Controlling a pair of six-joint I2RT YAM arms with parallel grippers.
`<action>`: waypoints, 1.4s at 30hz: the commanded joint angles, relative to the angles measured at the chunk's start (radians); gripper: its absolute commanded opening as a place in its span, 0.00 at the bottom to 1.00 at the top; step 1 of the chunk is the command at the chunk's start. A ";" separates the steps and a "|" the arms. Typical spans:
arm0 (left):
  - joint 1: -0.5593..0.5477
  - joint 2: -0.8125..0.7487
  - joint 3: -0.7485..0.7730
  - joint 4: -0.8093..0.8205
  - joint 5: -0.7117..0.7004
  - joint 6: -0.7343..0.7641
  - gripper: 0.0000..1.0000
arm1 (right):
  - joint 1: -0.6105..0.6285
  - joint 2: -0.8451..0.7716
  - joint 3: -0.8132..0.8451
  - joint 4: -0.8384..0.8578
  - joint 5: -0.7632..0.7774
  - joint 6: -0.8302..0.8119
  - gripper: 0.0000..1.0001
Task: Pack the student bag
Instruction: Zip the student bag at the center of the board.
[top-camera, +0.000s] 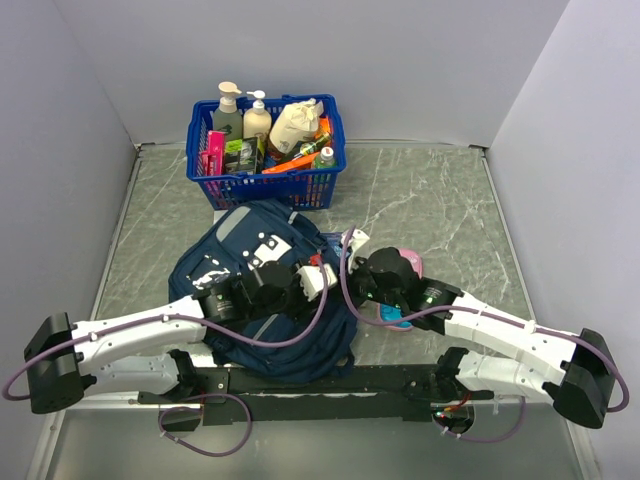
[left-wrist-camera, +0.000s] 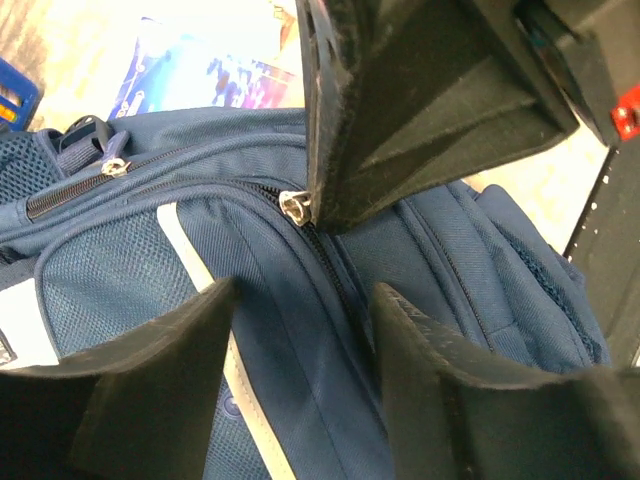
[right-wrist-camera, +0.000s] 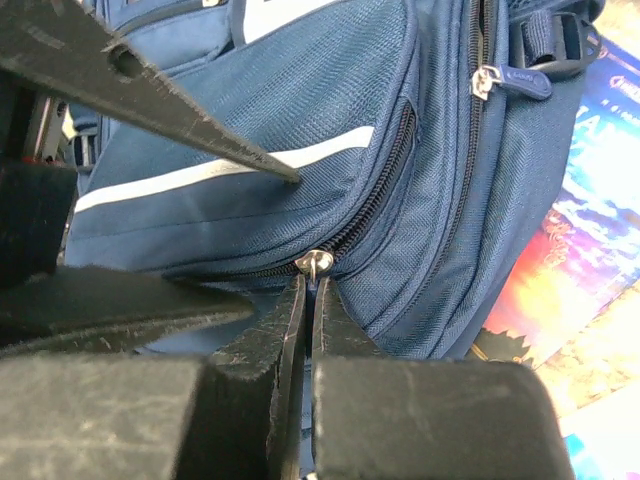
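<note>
Student bag (top-camera: 290, 352): navy, lying flat on the grey marbled table (top-camera: 430, 200), centre towards 6 o'clock, pale stripe across the front pocket.
Left gripper (left-wrist-camera: 300, 300): fingers apart, poised over the front pocket and straddling its zipper line; contact with the fabric cannot be told.
Right gripper (right-wrist-camera: 312, 285): fingers pressed together, clamped on the metal zipper pull (right-wrist-camera: 318, 262) at the pocket's 3 o'clock side.
Basket (top-camera: 270, 188): blue mesh, just beyond the bag at 12 o'clock, full of bottles and packets.
Printed sheet (right-wrist-camera: 590, 200): colourful, tucked under the bag's 3 o'clock edge.

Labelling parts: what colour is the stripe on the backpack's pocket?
The stripe is white; right wrist view shows it best.
</note>
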 joint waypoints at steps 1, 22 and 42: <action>-0.003 -0.040 -0.041 0.023 0.012 0.052 0.50 | 0.028 -0.007 0.080 0.088 -0.049 0.024 0.00; -0.005 -0.080 0.010 -0.228 0.423 0.314 0.01 | -0.063 -0.030 0.076 -0.036 0.032 -0.107 0.00; -0.013 -0.125 0.123 -0.618 0.564 0.715 0.01 | -0.123 0.092 0.188 0.067 -0.137 -0.154 0.48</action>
